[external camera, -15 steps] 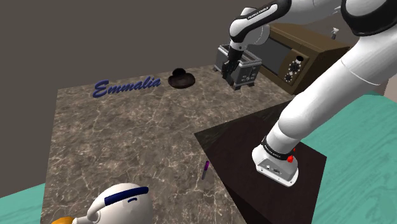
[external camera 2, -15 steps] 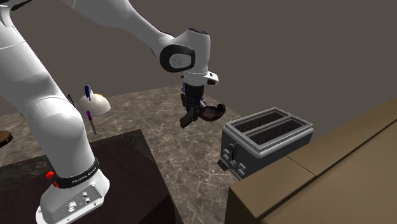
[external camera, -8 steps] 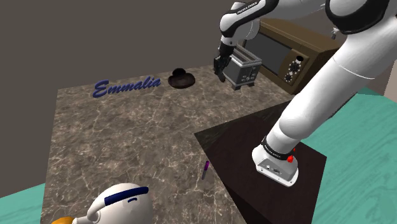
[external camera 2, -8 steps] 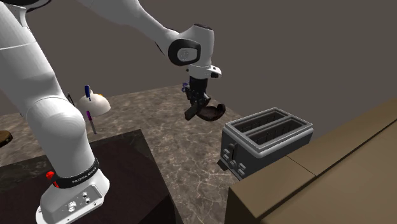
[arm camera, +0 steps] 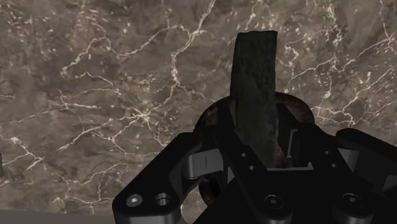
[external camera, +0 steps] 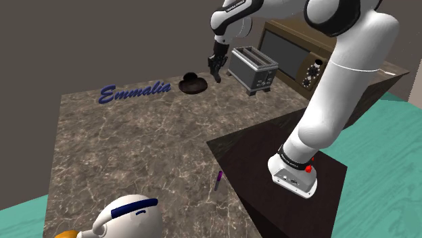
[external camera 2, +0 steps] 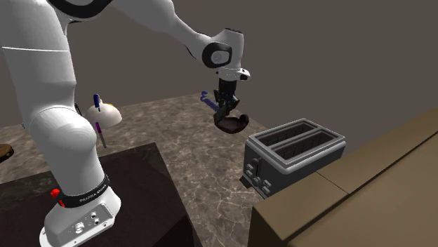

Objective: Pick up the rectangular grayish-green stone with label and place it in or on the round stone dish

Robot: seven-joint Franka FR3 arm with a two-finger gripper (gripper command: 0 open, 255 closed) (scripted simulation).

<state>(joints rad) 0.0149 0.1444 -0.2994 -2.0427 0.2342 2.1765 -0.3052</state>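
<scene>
The tool, pinching the stone, has swung off the toaster toward the shoulder view's nine o'clock and now hangs above the dish; release looks near.

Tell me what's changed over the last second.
The gripper, still clasping the dark stone, swung from in front of the toaster toward the shoulder view's left, to above the round dish. Dish, toaster and blue lettering stayed put.
</scene>
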